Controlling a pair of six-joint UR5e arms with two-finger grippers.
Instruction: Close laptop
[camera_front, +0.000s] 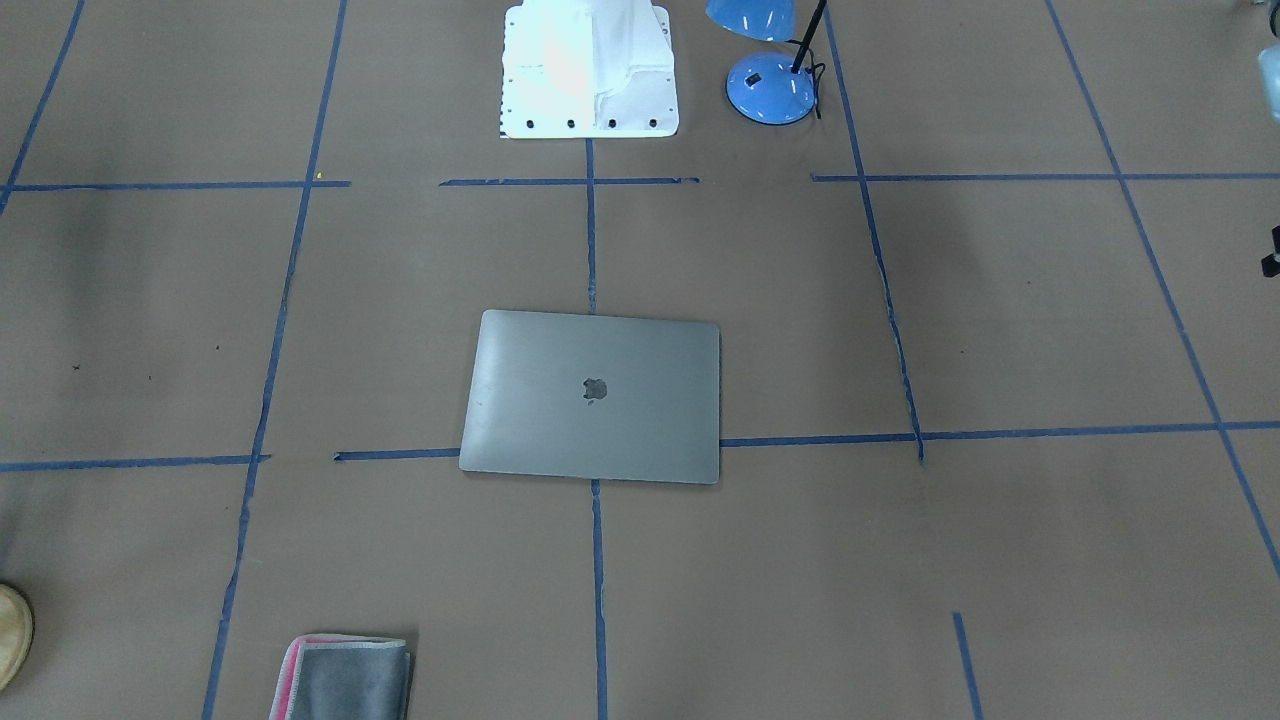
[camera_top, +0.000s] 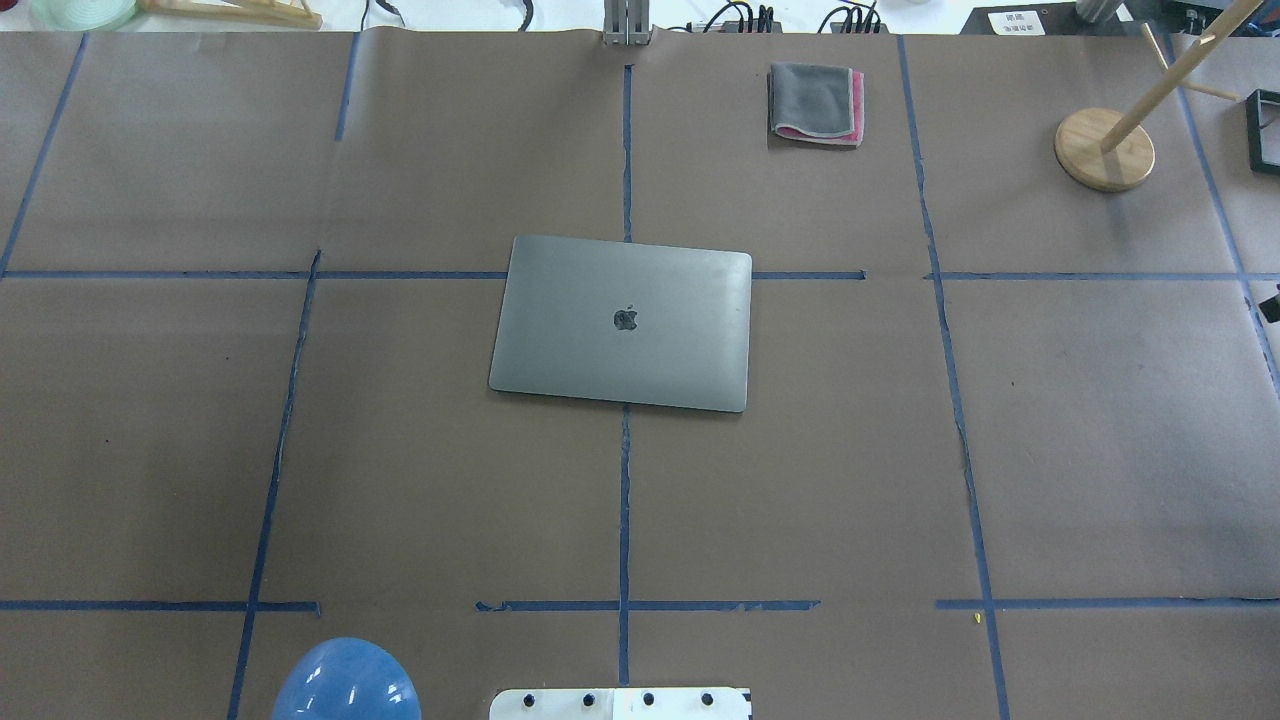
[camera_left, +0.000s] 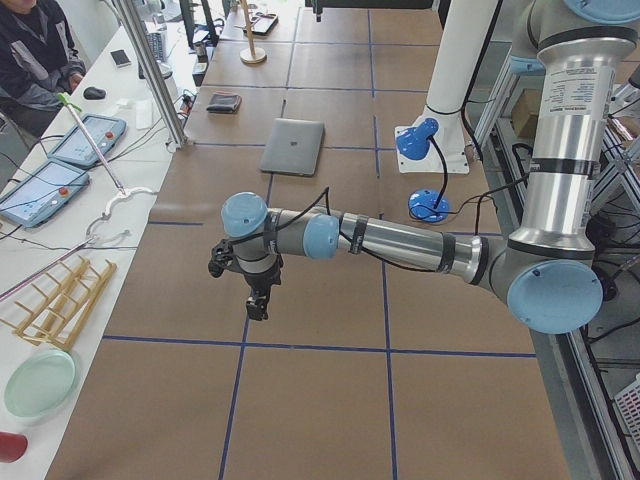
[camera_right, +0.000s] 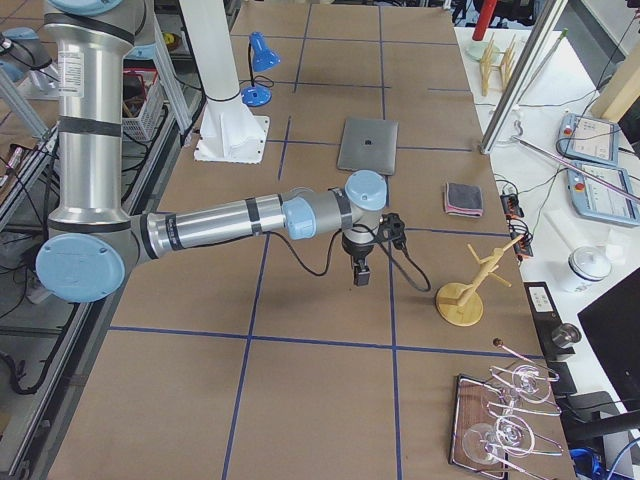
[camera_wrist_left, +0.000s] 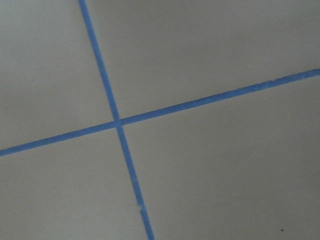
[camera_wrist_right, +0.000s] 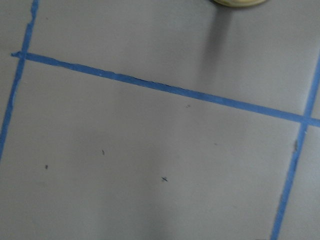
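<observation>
The space-grey laptop (camera_front: 590, 395) lies flat in the middle of the table with its lid down and the dark apple logo facing up; it also shows in the overhead view (camera_top: 622, 322) and both side views (camera_left: 293, 146) (camera_right: 368, 145). My left gripper (camera_left: 257, 305) hangs over bare table far from the laptop, toward the table's left end. My right gripper (camera_right: 361, 275) hangs over the table toward the right end, near a wooden stand (camera_right: 460, 300). Both show only in side views, and both are open. The wrist views show only brown paper, blue tape and, in the right one, the edge of the wooden stand's base.
A folded grey cloth with a pink edge (camera_top: 815, 103) lies at the far edge. A blue desk lamp (camera_front: 770, 85) stands beside the white robot base (camera_front: 590, 70). The wooden stand (camera_top: 1104, 148) is at the far right. Tablets and an operator are beyond the far edge.
</observation>
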